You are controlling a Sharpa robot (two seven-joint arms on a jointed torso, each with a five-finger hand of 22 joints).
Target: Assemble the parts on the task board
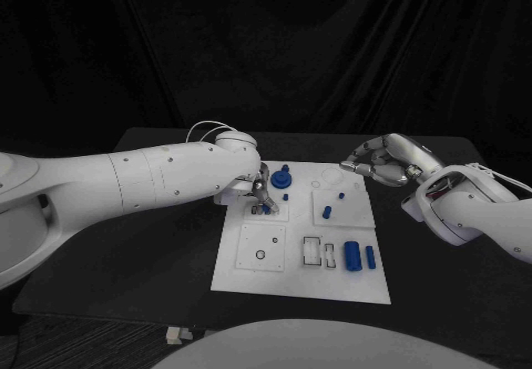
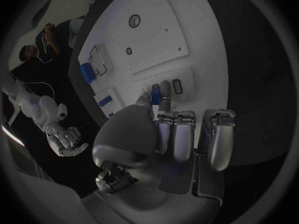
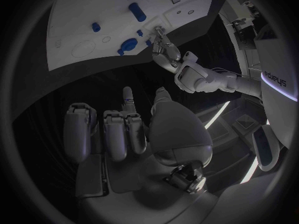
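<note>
The white task board lies mid-table. My left hand hovers low over its far left part, thumb and one finger stretched out, the other fingers curled in. A small blue peg stands on the board just past those fingertips, apart from them in the head view. A round blue part stands beside it. My right hand hangs off the board's far right corner with its fingers curled and nothing in them.
More blue parts lie on the board: a short piece, a tiny one, a thick cylinder and a thin bar at the near right. Rectangular slots and a ring mark the near half. Black table surrounds it.
</note>
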